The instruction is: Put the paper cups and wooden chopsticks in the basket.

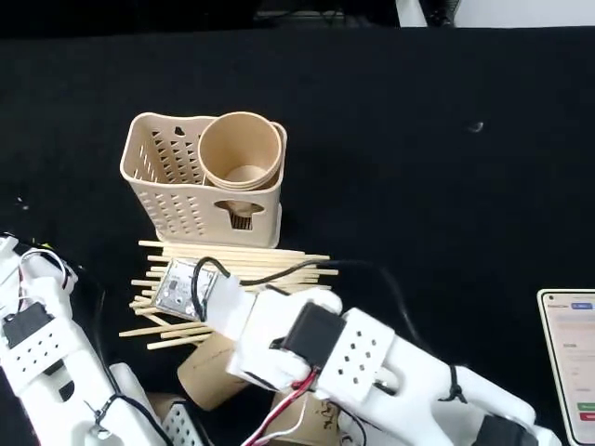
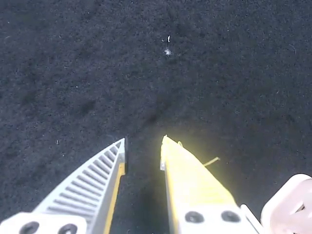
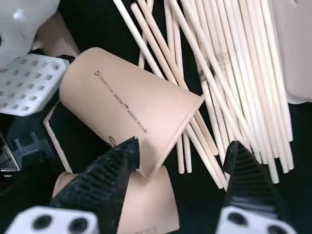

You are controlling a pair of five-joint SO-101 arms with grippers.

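Observation:
A beige slotted basket (image 1: 177, 190) stands at the back left with paper cups (image 1: 240, 151) nested in it. In front of it lies a heap of wooden chopsticks (image 1: 232, 269) (image 3: 234, 73). More paper cups (image 1: 209, 372) (image 3: 126, 107) lie on their sides near the table's front, partly under the right arm. My right gripper (image 3: 180, 158) hangs open just above a lying cup and the chopstick ends, holding nothing. My left gripper (image 2: 143, 146) stands slightly open over bare black cloth at the front left.
The table is covered in black cloth (image 1: 418, 167). A phone-like screen (image 1: 572, 353) lies at the right edge. The left arm's white body (image 1: 46, 362) stands at the front left corner, close to the lying cups.

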